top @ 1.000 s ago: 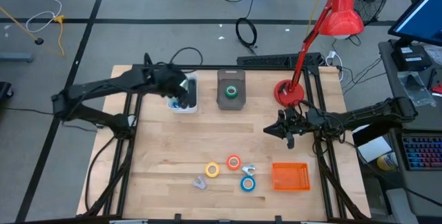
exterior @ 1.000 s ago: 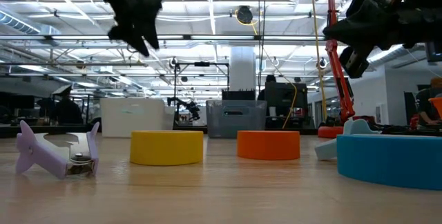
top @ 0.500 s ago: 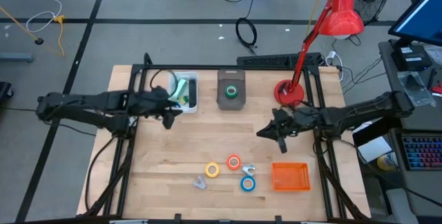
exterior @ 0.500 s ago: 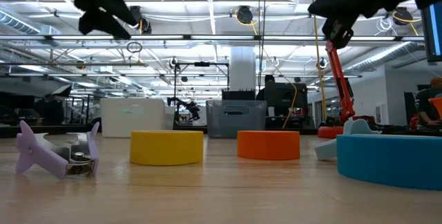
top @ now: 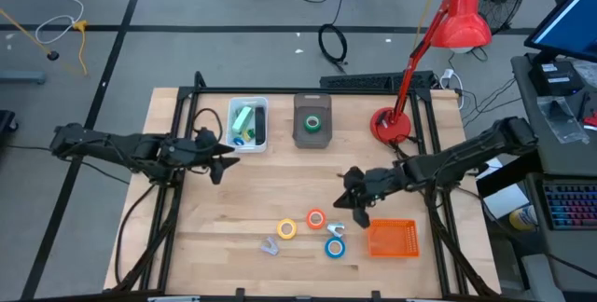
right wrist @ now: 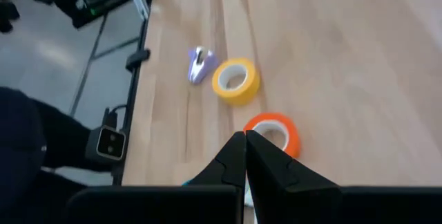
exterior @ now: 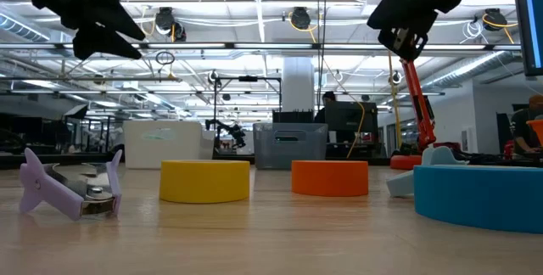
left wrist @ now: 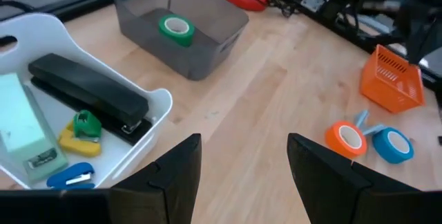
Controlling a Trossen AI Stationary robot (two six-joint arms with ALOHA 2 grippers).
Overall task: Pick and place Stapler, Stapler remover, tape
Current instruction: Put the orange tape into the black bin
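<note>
Above the orange tape [right wrist: 275,133] I have the right gripper [top: 354,211] closed and empty, with the yellow tape [top: 287,230] and blue tape [top: 335,247] nearby on the worktop [top: 242,199]. My left gripper [top: 220,165] hangs open, holding nothing, beside the white bin [left wrist: 148,106]; green tape [left wrist: 175,30] sits in the grey bin [left wrist: 200,61].

Left arm stretched in from 9 o'clock, left gripper [top: 222,156] jaws apart, empty, raised off bench. Right arm reaching from 3 o'clock toward centre, right gripper [top: 353,211] jaws closed, empty, raised.
</note>
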